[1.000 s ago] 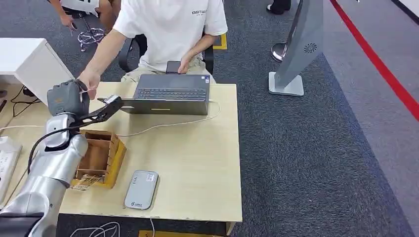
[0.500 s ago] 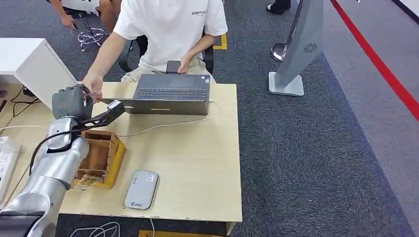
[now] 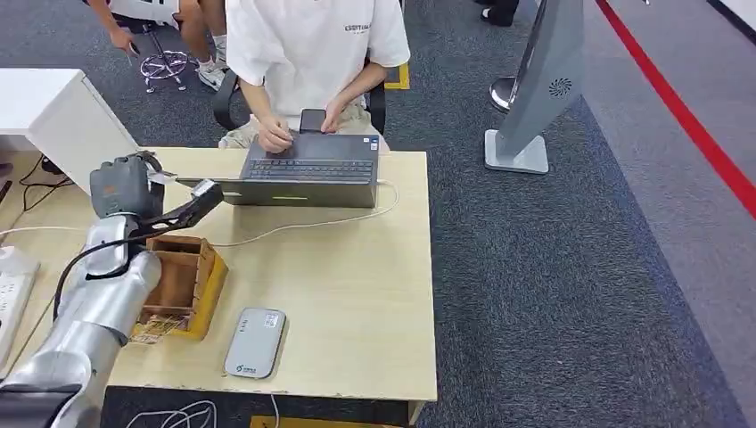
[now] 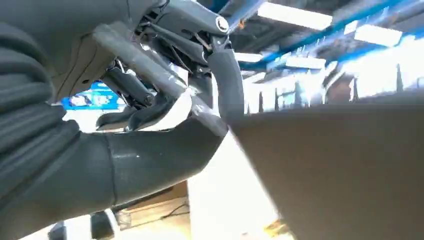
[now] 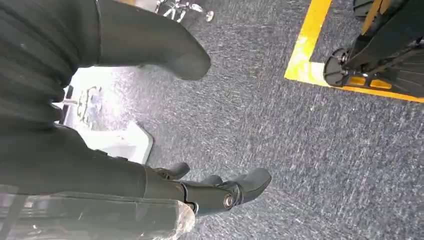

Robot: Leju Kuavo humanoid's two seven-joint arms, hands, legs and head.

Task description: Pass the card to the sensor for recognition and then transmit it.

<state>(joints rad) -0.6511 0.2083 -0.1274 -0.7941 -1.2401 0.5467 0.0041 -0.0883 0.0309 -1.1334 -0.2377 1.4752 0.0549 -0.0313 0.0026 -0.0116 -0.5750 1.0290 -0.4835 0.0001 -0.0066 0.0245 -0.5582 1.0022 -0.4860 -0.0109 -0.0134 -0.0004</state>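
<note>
My left hand pinches the card by one edge, near the surface's far-left corner; thin, stiff, slippery, I judge.

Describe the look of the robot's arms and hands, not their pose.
The left arm is a smooth silver tube in rounded segments, with a black cable looping along its outside. The left hand has a dark grey back bearing a small orange mark. Up close it shows a ribbed grey cover, a thick grey thumb and darker linkage fingers. The right hand has the same ribbed cover and dark jointed fingers.
</note>
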